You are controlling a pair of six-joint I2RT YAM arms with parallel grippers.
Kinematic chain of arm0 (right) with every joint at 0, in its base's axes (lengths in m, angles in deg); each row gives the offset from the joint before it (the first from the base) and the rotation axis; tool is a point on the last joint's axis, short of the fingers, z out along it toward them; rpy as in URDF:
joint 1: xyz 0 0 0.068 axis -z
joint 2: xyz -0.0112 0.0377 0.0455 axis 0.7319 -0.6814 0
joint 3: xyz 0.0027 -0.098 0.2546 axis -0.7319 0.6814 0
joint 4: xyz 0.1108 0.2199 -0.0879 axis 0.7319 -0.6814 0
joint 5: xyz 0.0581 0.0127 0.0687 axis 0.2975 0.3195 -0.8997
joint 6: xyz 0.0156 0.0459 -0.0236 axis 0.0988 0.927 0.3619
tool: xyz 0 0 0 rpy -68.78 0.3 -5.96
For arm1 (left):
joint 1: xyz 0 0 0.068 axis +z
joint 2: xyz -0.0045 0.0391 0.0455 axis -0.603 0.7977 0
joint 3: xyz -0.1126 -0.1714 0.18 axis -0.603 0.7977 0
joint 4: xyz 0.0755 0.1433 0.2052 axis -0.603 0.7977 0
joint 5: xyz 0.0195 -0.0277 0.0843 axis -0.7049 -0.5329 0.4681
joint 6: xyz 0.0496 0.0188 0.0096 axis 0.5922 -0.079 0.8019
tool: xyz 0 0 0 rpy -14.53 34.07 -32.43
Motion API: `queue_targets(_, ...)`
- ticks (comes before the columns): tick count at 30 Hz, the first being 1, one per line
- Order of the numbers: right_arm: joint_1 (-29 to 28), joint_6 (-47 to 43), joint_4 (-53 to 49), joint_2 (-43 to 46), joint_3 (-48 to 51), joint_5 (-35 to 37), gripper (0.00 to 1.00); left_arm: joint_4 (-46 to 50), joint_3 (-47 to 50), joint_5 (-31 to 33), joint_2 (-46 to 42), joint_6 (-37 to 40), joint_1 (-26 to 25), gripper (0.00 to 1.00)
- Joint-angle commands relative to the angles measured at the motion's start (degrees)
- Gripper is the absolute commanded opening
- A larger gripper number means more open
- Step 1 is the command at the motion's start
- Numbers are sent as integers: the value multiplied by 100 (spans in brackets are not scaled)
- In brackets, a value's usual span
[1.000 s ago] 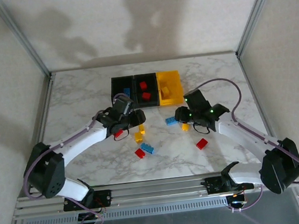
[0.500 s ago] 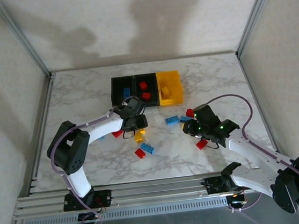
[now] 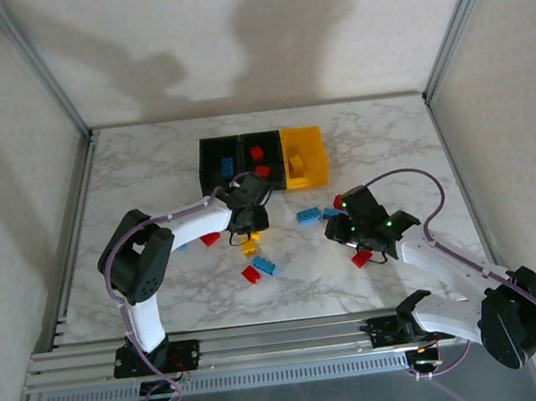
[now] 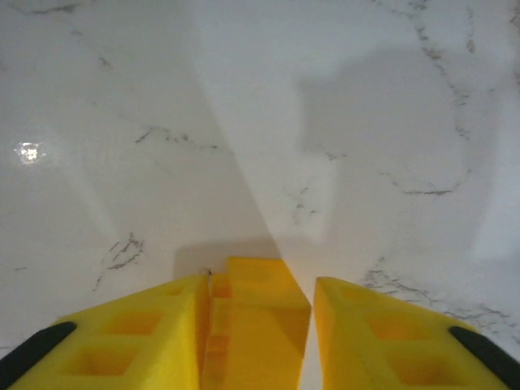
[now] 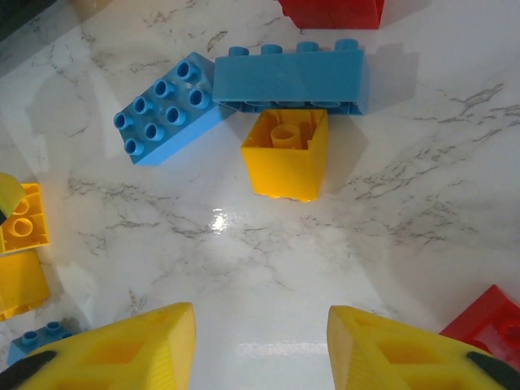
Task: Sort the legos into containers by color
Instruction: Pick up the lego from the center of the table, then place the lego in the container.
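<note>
Now a yellow brick (image 4: 258,313) is sitting on the marble table (image 3: 149,175) between the fingers of the left gripper (image 3: 247,214). One finger (image 4: 138,333) is pressing against its side, while a thin sliver of table is perhaps still showing at the other, so I cannot tell whether the grip is firm. A second ago this gripper was standing much wider over the same patch, and the left arm has since been swinging its elbow forward and to the right.

Loose legos are lying around it: a red one (image 3: 211,238), a red (image 3: 250,274) and blue (image 3: 264,265) pair, and a blue one (image 3: 308,216) further right. Behind, the containers are holding sorted pieces: blue in the left black bin (image 3: 213,158), red in the middle black bin (image 3: 247,164), yellow in the yellow bin (image 3: 310,142).

The right gripper (image 5: 260,349) is hovering with fingers spread and nothing between them, facing a small yellow brick (image 5: 286,158) and two blue bricks (image 5: 288,77). It has been drawing back toward its base, uncovering a red brick (image 3: 339,201).
</note>
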Motion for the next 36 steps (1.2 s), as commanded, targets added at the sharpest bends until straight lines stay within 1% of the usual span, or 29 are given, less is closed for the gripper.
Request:
queue_targets(1,1,-70,69,-45,-204,-7,46,264,-154,109,55,115,-37,31)
queue_targets(4,2,-58,76,-13,-148,30,46,279,-199,141,17,142,-37,24)
queue_targets(7,0,-14,94,58,-82,22,46,325,-257,139,0,166,-37,21)
queue_targets(9,-5,-18,61,77,-101,30,46,364,-301,152,-10,185,-37,18)
queue_targets(12,-6,-44,9,94,-159,64,46,438,-403,155,-66,216,-37,14)
queue_targets(17,1,-18,9,307,-146,41,46,629,-665,255,-256,289,-37,14)
queue_targets(24,1,8,146,689,-53,-135,46,979,-1271,470,-345,458,-20,14)
queue_targets(30,2,30,124,786,-76,-143,46,1000,-1696,469,-228,480,-12,14)
queue_targets(36,-3,104,96,907,-32,-116,45,1051,-2261,381,70,491,-20,14)
